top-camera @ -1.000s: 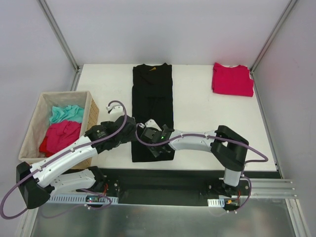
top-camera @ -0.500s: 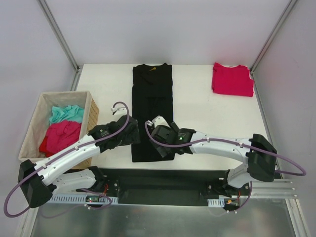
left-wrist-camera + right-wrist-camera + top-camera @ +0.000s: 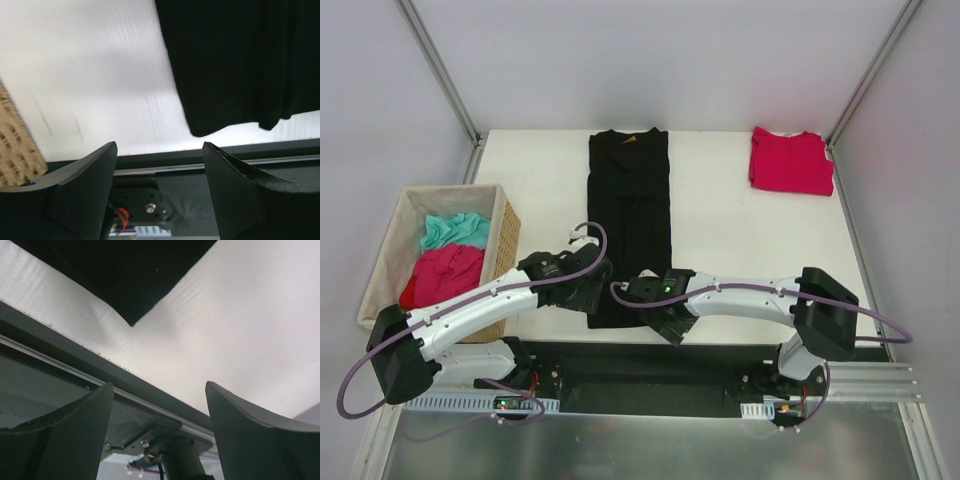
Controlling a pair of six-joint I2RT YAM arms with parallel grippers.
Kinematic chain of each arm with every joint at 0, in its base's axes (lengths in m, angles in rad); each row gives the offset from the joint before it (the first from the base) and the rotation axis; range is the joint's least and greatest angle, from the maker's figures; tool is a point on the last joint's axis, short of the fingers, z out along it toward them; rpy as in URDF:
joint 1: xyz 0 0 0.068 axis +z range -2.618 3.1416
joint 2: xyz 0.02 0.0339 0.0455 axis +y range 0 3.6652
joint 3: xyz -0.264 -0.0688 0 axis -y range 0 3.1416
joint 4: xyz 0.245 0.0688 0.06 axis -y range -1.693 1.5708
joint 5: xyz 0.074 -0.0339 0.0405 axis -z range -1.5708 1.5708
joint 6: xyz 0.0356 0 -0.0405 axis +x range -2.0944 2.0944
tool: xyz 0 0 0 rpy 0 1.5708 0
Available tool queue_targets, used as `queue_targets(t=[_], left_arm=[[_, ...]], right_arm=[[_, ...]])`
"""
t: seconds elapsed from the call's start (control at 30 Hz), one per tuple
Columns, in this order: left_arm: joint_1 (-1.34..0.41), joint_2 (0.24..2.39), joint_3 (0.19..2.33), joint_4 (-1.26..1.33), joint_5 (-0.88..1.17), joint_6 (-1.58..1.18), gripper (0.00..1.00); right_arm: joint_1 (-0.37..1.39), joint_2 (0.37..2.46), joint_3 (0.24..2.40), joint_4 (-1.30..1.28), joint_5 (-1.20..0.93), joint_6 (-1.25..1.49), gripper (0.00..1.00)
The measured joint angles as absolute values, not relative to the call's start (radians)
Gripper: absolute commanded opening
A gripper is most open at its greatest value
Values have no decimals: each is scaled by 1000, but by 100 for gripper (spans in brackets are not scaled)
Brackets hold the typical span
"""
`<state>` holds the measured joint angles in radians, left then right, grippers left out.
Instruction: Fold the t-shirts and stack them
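The black t-shirt [image 3: 630, 200] lies as a long narrow strip down the middle of the white table [image 3: 740, 240]. A red t-shirt [image 3: 790, 160] lies folded at the back right corner. My left gripper [image 3: 590, 298] hovers at the strip's near left corner and my right gripper [image 3: 670, 325] at its near right corner. In the left wrist view the black t-shirt [image 3: 240, 60] ends just beyond my open left gripper [image 3: 160, 150]. In the right wrist view the black t-shirt's corner [image 3: 125, 270] points toward my open right gripper [image 3: 160, 390]. Neither gripper has cloth between its fingers.
A woven tan basket [image 3: 505, 230] stands at the table's left side with teal [image 3: 455, 230] and pink cloth [image 3: 445, 275] inside. The table's near edge and a dark rail [image 3: 650, 355] run right under both grippers. Frame posts rise at the back corners.
Both grippers have moved toward the table's near edge, from over the strip's lower part to its two near corners. The right arm's elbow has swung out to the right.
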<state>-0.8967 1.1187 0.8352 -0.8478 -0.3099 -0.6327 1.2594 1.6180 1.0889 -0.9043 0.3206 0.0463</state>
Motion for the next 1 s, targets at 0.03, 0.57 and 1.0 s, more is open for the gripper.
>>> queue_targets(t=[0.03, 0.57, 1.0], left_arm=[[-906, 1118, 845, -870, -321, -627, 70], [-1231, 1396, 1209, -1317, -877, -585, 72], [-1307, 1274, 1087, -1309, -920, -725, 79]], right_arm=[[1263, 1626, 1105, -928, 325, 40, 79], [1417, 1652, 1259, -1203, 830, -120, 84], [1561, 1602, 1167, -1031, 795, -233, 86]])
